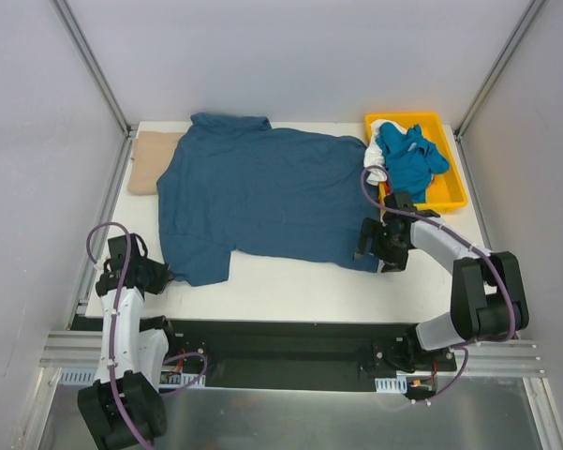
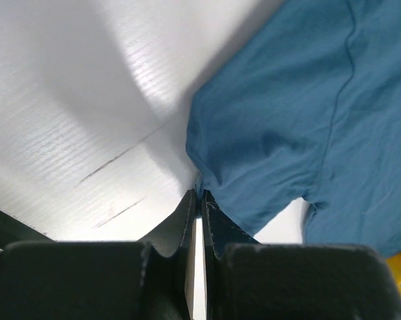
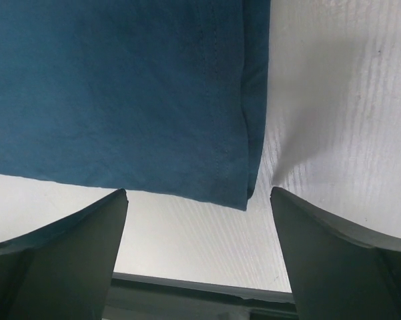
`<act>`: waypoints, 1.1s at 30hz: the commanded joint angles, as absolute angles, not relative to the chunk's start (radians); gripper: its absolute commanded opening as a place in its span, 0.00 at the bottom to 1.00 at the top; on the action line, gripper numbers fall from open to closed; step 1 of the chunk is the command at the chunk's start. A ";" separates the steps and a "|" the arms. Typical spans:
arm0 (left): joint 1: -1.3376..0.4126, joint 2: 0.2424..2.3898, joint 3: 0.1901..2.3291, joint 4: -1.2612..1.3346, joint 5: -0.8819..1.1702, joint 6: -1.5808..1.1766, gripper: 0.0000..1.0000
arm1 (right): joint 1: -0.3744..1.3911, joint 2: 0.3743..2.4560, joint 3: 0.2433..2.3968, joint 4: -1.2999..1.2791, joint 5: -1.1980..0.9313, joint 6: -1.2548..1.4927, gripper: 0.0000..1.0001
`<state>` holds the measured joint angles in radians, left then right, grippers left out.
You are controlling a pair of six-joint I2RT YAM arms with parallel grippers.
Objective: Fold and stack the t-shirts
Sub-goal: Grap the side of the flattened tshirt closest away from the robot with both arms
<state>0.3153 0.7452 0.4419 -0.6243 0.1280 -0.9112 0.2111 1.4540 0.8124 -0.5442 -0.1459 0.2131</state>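
Observation:
A large dark teal-blue t-shirt [image 1: 262,192] lies spread flat on the white table. My left gripper [image 1: 162,275] is at its near left sleeve. In the left wrist view the left gripper [image 2: 200,197] is shut, pinching the edge of the teal t-shirt [image 2: 293,120]. My right gripper [image 1: 379,248] is at the shirt's near right corner. In the right wrist view the right gripper [image 3: 199,192] is wide open, with the corner of the teal t-shirt [image 3: 120,93] just ahead between the fingers. A tan-beige t-shirt [image 1: 153,161] lies folded at the back left, partly under the teal one.
A yellow plastic tray [image 1: 447,194] stands at the back right, holding a crumpled brighter blue t-shirt [image 1: 410,157] and a white one [image 1: 378,165]. The table's near edge [image 3: 207,283] is close below my right gripper. Metal frame posts stand at the back corners.

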 commanded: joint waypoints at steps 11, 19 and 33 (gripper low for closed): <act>0.318 0.603 0.512 -0.649 0.210 -0.910 0.00 | 0.212 1.522 0.776 -0.462 -0.143 0.307 0.22; 0.319 0.434 0.601 -0.921 0.120 -0.977 0.00 | 0.213 1.309 0.689 -0.567 -0.113 0.275 0.01; 0.319 0.161 0.991 -1.472 -0.089 -1.048 0.00 | 0.235 0.855 0.637 -1.107 -0.236 0.226 0.03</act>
